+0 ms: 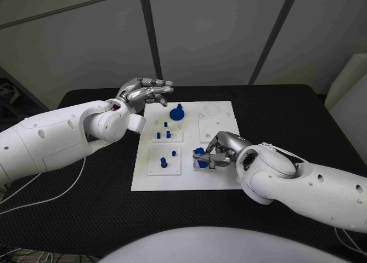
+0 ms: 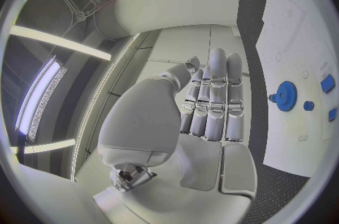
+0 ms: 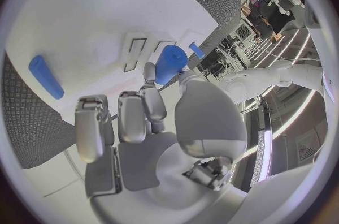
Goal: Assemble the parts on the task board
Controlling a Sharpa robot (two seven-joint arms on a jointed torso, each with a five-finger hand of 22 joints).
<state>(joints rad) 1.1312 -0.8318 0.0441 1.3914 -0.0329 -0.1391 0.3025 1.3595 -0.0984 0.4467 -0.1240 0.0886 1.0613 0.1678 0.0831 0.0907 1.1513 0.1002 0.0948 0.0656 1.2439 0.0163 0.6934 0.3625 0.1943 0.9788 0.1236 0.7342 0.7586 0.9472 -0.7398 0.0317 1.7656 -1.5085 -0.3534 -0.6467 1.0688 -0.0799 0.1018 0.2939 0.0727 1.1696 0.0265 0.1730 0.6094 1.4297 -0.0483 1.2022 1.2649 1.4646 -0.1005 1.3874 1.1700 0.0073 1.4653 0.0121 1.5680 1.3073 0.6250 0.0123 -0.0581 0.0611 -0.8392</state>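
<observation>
While my left hand (image 1: 145, 90) hovers open at upper left, my right hand (image 1: 217, 152) pinches a small blue plastic cylinder (image 3: 170, 63), seemingly light, stiff and slick, best gripped around its sides.

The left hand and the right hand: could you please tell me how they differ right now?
The left hand hovers past the far left corner of the white task board, holding nothing; the right hand is over the board, pinching a blue cylindrical part. Left fingers lie straight; right fingers curl. Both are silver.
</observation>
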